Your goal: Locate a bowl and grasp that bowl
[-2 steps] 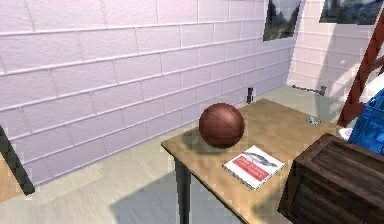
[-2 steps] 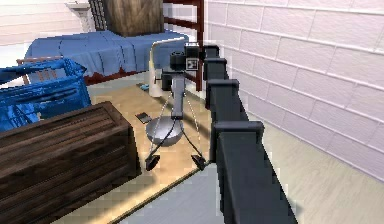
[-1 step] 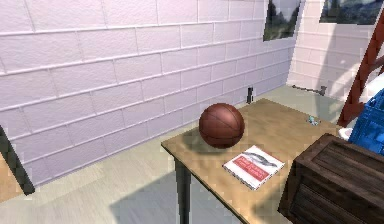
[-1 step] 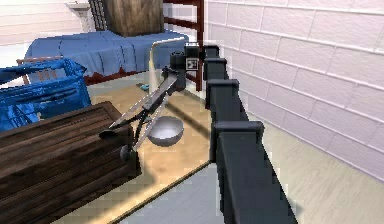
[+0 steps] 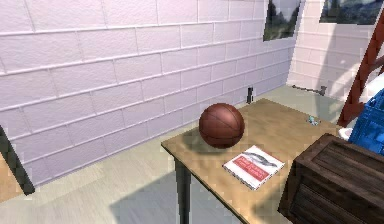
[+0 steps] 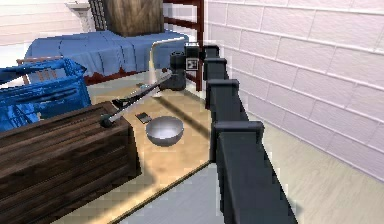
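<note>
Pincer [image 6: 128,106] near bowl [image 6: 165,131] on worktop [image 6: 166,170]; can't tell if holding anything. Risk: it snags crate [image 6: 60,165] or shoves bowl away.

The arm [image 6: 238,140] is a dark, square-section bar built of stepped telescoping segments with raised collars. Directly behind the gripper [image 6: 140,100], two small white squares [image 6: 191,62] carry black marks. The gripper body is dark and blocky. Its two fingers [image 6: 125,110] are thin and grey, with dark tips.
</note>
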Robot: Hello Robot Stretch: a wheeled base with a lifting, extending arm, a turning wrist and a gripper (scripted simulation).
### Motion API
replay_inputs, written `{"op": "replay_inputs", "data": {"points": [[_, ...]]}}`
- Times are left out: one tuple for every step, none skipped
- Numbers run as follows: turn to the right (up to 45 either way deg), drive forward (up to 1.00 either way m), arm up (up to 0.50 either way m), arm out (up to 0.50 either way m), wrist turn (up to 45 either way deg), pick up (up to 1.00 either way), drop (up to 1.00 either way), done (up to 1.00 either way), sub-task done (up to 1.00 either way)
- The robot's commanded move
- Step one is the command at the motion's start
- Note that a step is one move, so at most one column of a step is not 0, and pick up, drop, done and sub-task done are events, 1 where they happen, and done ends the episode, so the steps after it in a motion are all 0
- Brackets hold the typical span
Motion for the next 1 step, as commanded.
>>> {"op": "replay_inputs", "data": {"points": [[0.0, 0.0, 0.0, 0.0, 45.0, 0.0, 0.0, 0.0, 0.0]]}}
